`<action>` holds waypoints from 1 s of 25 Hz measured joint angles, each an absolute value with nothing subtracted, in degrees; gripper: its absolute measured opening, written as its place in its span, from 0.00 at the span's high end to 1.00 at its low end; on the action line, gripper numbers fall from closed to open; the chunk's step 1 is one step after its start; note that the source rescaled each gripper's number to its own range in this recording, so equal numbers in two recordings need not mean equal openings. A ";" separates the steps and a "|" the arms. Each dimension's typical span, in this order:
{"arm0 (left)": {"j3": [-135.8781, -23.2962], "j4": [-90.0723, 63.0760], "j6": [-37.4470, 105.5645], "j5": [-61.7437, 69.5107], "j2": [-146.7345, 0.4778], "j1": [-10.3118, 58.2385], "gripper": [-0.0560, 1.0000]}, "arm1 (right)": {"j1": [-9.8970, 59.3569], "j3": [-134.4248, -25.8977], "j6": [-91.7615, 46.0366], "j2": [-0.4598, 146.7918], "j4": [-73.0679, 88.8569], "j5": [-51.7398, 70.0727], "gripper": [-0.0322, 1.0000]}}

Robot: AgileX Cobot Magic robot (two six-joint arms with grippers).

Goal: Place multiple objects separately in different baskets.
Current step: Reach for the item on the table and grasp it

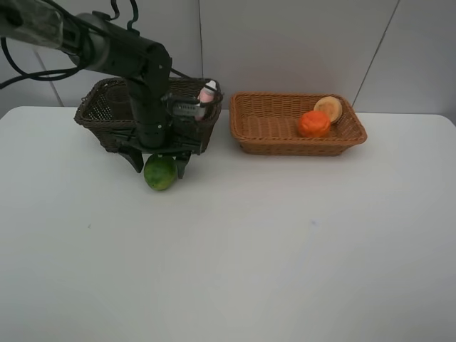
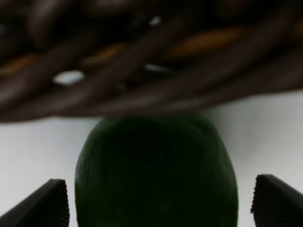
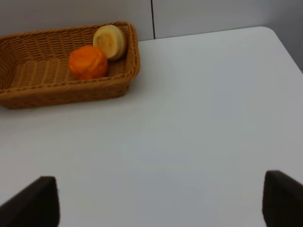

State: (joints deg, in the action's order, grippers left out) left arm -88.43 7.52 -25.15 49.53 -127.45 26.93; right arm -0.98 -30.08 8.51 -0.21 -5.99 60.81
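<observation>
Here your left gripper [image 1: 159, 163] stands with its jaws spread wide on either side of the green round fruit [image 1: 160, 172], and the left wrist view shows a gap of white table between each dark ribbed fingertip [image 2: 46, 204] and the fruit's skin, so nothing is clamped. The fruit is a plump, slightly oval ball with a finely pebbled, matte rind; it sits on the smooth white table [image 1: 235, 249] just in front of the dark brown basket [image 1: 100, 114], close against its front wall. That basket is deep, woven of thick glossy strands with open gaps between them. Over its rim you can see the pink bottle [image 1: 207, 93] with its white cap, standing tilted at the right end, partly hidden by the arm.

To the right, a little apart from it, lies the light orange-tan basket [image 1: 271, 117], shallower, rectangular, in a tighter, finer weave with flared sides. In its right end the orange [image 1: 313, 123], round and dimpled, rests just beside a paler, yellowish round bread-like piece that leans against the corner.

Your right gripper [image 3: 161, 201] shows only two dark finger ends at the edges of its wrist view, set far apart, open over bare table and holding nothing.
</observation>
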 joint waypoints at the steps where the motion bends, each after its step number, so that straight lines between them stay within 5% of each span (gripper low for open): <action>1: -88.43 7.52 -25.15 49.47 -127.66 26.93 0.00 | -0.98 -30.08 8.51 -0.21 -5.99 60.81 0.05; 19: -88.43 8.89 -24.98 48.55 -128.08 26.93 0.01 | -0.98 -30.08 8.51 -0.21 -5.99 60.81 0.05; 25: -88.43 8.91 -24.91 48.55 -128.08 26.93 0.22 | -0.98 -30.08 8.51 -0.21 -5.99 60.81 0.05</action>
State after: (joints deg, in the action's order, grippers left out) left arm -88.43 8.91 -24.91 48.55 -128.08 26.93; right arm -0.98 -30.08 8.51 -0.21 -5.99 60.81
